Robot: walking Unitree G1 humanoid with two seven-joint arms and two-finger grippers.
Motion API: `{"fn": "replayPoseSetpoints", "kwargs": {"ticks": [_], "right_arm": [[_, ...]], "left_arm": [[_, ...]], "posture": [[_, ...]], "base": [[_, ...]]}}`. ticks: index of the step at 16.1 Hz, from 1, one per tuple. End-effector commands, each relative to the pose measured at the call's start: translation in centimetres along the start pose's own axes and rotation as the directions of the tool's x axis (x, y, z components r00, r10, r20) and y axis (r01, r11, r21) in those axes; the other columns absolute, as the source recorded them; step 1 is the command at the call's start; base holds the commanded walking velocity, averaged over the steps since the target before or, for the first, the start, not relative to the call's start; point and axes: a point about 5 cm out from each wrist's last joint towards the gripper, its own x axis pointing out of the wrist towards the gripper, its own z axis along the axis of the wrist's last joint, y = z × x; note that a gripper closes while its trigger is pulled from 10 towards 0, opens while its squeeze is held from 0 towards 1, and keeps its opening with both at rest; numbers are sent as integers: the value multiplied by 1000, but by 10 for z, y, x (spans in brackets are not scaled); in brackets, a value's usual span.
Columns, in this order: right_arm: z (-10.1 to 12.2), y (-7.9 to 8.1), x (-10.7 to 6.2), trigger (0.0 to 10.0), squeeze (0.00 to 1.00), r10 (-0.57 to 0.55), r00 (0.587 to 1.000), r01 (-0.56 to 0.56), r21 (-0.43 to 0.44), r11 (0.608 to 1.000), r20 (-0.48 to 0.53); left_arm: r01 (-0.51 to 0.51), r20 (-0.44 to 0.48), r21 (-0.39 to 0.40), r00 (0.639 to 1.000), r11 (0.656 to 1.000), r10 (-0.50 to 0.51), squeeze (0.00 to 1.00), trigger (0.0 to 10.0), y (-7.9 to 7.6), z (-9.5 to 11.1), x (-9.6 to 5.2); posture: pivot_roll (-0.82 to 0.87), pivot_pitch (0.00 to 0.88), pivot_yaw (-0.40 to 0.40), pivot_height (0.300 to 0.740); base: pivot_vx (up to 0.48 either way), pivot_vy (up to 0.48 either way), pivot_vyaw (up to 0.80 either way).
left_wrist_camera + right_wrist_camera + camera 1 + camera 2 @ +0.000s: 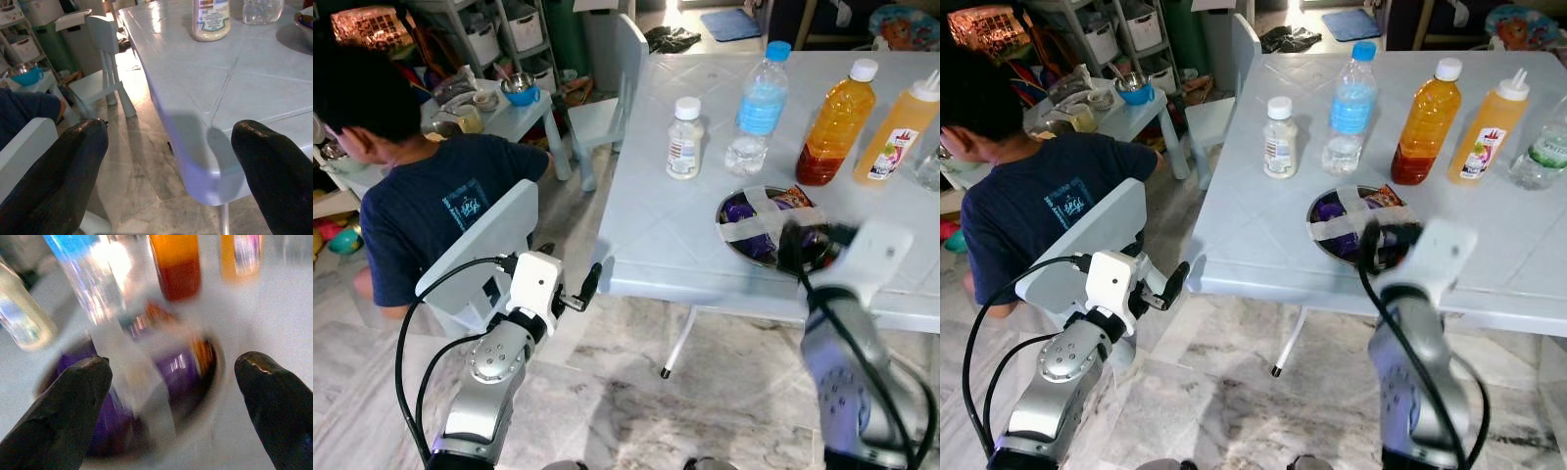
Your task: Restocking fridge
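Note:
On the pale blue table (651,230) stand a small white milk bottle (684,138), a water bottle (759,106) with a blue cap, an orange juice bottle (836,125) and a yellow squeeze bottle (898,129). In front of them sits a metal bowl (721,217) of purple snack packets (178,366), strapped over with white tape. My right gripper (800,247) is open and hovers at the bowl's near right side, blurred. My left gripper (588,286) is open just off the table's near left corner (205,171), with nothing between its fingers (61,178).
A person (421,201) in a dark blue shirt sits on a white chair (484,240) close to my left arm. A small children's table (509,113) with bowls and a small white chair (607,103) stand behind. A clear bottle (929,166) is at the table's right edge.

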Motion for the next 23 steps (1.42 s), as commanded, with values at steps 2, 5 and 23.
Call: {"fn": "replayPoseSetpoints", "kwargs": {"ticks": [2, 5, 23], "right_arm": [[-10, -2, 0, 10000, 0, -33, 998, 35, 30, 999, -57], [-15, -4, 8, 10000, 0, -43, 995, 47, 47, 998, -87], [-8, 3, 66, 0, 0, 59, 965, -22, 144, 989, -257]], "left_arm": [[-9, -11, 14, 1000, 1000, 10, 0, 10000, 4, -2, -1], [-5, -13, 12, 1000, 1000, 5, 0, 10000, 4, -3, -2], [-5, -20, 21, 1000, 1000, 5, 0, 10000, 3, -3, -8]], "posture": [[-50, 83, 97, 740], [-46, 87, 98, 740], [-17, 96, 95, 740]], "base": [[0, 0, 0], [0, 0, 0], [0, 0, 0]]}}
